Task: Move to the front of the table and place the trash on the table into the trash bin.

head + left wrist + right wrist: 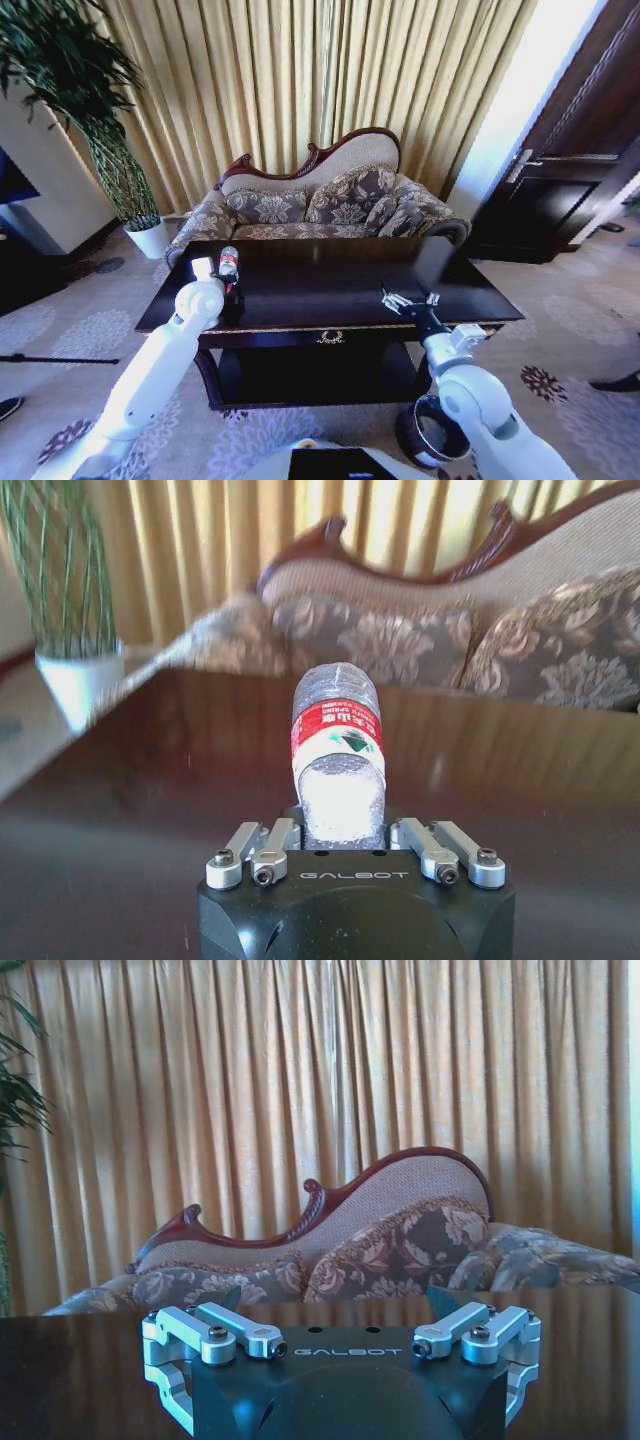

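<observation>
The table [330, 300], dark and glossy with gold trim, stands across the front of the robot, its long side facing the camera and a gold emblem at the middle of its front edge. Behind it sits a sofa [320, 205] with floral cushions, against tall gold curtains [300, 80]; a dark door [570, 150] stands to the right and a plant [90, 110] in a white pot to the left. The left arm [150, 380] reaches up and forward from the lower left, its forearm slanting over the table's left front edge, and the left gripper [229, 290] sits low over the tabletop at the bottle [229, 265]. In the left wrist view the bottle [337, 770] stands upright on the table straight ahead of the gripper body, its red label facing the camera and its lower part between the linkages; the fingertips are hidden, so whether they are pressing on it I cannot tell. The right arm [480, 400] rises from the lower right, bent at the elbow, with the right gripper [408, 300] held level just above the table's right front part, its fingers spread wide and nothing between them. The bin [428, 432], round and dark with a pale rim, stands on the carpet below the table's right front corner, partly behind the right arm. Nothing else lies on the table beside the bottle.
</observation>
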